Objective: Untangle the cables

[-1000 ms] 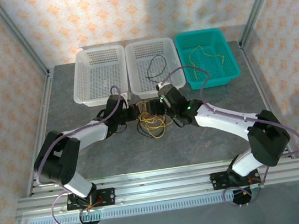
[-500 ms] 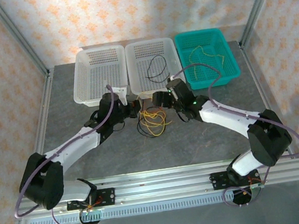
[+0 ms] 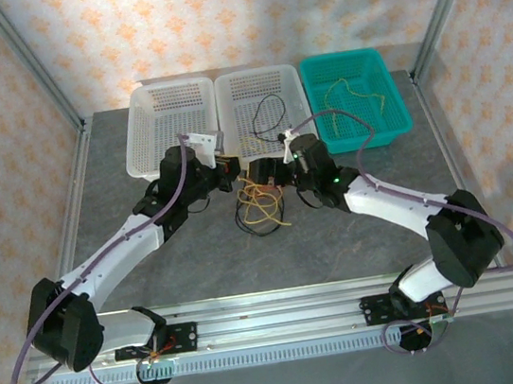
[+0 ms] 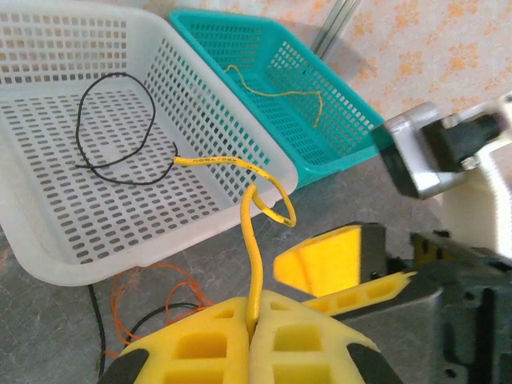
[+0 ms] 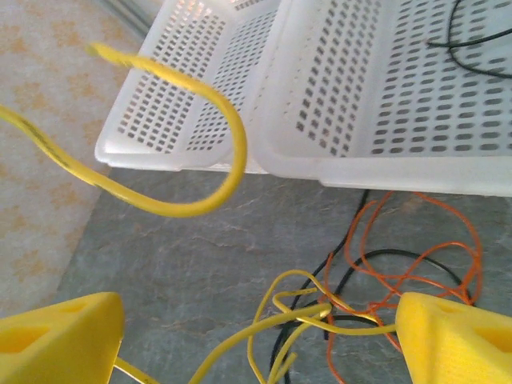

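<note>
At the centre of the overhead view, on the grey counter (image 3: 148, 236), both arms meet over the work. The left arm (image 3: 121, 249) reaches in from the lower left and the right arm (image 3: 382, 198) from the lower right, so that each set of jaws can take a different strand.

Along the upper edge of the counter stand three baskets: a left white basket (image 3: 170, 84), a middle white basket (image 3: 259, 71) and a teal basket (image 3: 344, 54). They seem to serve as sorting bins, since the middle one holds a lone black cable (image 4: 152, 112) and the teal one a lone yellow cable (image 4: 280, 94).

Just below the middle basket, between the two wrists, the tangle (image 3: 261, 210) of yellow, black and orange-red cables rests on the counter.

The left jaws are clenched on a held yellow cable (image 4: 253, 240), which rises from between them and curls over near the middle of the left wrist view. Lifting it likely draws it clear of the knot.

The right jaws stand released and wide apart, grasping nothing. They straddle yellow strands, with the orange-red cable (image 5: 478, 256) looping at the right of that view, and are probably poised to pin or pick the next strand.
</note>
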{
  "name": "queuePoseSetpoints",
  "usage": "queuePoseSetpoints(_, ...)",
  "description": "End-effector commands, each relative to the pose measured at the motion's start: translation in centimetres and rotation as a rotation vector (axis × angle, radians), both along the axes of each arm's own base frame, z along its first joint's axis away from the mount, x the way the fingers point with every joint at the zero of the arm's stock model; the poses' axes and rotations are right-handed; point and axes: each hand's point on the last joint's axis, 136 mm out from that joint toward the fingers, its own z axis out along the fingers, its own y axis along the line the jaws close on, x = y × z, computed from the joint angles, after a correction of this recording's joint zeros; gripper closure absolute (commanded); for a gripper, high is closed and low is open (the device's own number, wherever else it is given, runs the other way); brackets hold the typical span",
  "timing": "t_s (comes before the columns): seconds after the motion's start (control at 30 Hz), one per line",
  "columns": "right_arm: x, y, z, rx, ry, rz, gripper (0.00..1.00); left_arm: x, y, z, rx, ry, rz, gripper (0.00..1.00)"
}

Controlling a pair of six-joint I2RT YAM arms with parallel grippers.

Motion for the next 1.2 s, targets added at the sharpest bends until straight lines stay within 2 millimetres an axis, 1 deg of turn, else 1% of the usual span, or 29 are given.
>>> queuePoseSetpoints(0.0,-0.4,0.9,-0.6,0.034,0.012,0.047,0.12,-0.3,-0.2,3.0,-0.014,-0.077,-0.019,1.0)
queuePoseSetpoints(0.07,-0.5,0.8,-1.3,0.036,0.032,0.038,0.13,-0.1,-0.2,3.4,-0.015,-0.084,-0.014,1.0)
queuePoseSetpoints(0.17,-0.4,0.5,-2.9,0.019,0.079,0.006,0.14,0.1,-0.2,3.9,-0.018,-0.093,-0.007,1.0)
queuePoseSetpoints(0.2,-0.2,0.1,-3.6,0.008,0.094,-0.022,0.15,0.2,-0.2,4.0,-0.019,-0.096,-0.005,1.0)
queuePoseSetpoints(0.37,0.9,-3.7,-7.6,-0.147,0.181,-0.24,0.2,0.5,0.3,4.2,0.012,-0.1,0.021,1.0)
queuePoseSetpoints(0.43,1.0,-4.7,-8.2,-0.185,0.192,-0.289,0.21,0.6,0.6,3.9,0.038,-0.095,0.033,1.0)
queuePoseSetpoints(0.5,1.0,-4.9,-7.7,-0.183,0.175,-0.297,0.21,0.7,0.8,3.3,0.065,-0.085,0.042,1.0)
queuePoseSetpoints(0.57,1.1,-4.9,-6.3,-0.162,0.134,-0.289,0.21,0.9,1.1,2.6,0.094,-0.072,0.053,1.0)
queuePoseSetpoints(0.6,1.1,-4.8,-5.4,-0.145,0.103,-0.276,0.21,1.0,1.2,2.2,0.107,-0.062,0.06,1.0)
queuePoseSetpoints(0.7,0.6,-4.3,-1.7,-0.071,-0.031,-0.212,0.19,1.3,1.3,1.3,0.128,-0.04,0.07,1.0)
queuePoseSetpoints(0.73,0.2,-4.1,-0.3,-0.047,-0.081,-0.18,0.18,1.5,1.3,1.0,0.132,-0.027,0.074,1.0)
queuePoseSetpoints(0.8,-0.9,-3.8,1.7,-0.005,-0.166,-0.117,0.17,1.8,1.2,0.5,0.133,-0.012,0.079,1.0)
queuePoseSetpoints(0.83,-1.4,-3.8,2.4,0.008,-0.197,-0.093,0.17,2.0,1.2,0.3,0.13,0.0,0.09,1.0)
queuePoseSetpoints(0.9,-2.2,-3.8,3.1,0.016,-0.239,-0.055,0.16,2.5,1.3,0.0,0.126,0.017,0.112,1.0)
queuePoseSetpoints(0.97,-2.9,-4.0,2.9,0.014,-0.255,-0.038,0.16,2.9,1.5,-0.3,0.118,0.032,0.141,1.0)
queuePoseSetpoints(1.0,-3.1,-4.3,2.5,0.013,-0.251,-0.043,0.16,3.1,1.5,-0.4,0.111,0.039,0.146,1.0)
queuePoseSetpoints(1.07,-3.6,-4.7,2.9,0.039,-0.266,-0.05,0.16,3.2,1.4,-0.4,0.104,0.046,0.15,1.0)
queuePoseSetpoints(1.13,-4.1,-4.4,3.2,0.063,-0.267,-0.029,0.16,3.3,1.5,-0.8,0.099,0.056,0.158,1.0)
queuePoseSetpoints(1.17,-4.3,-4.2,3.0,0.072,-0.259,-0.01,0.16,3.3,1.4,-0.8,0.092,0.061,0.161,1.0)
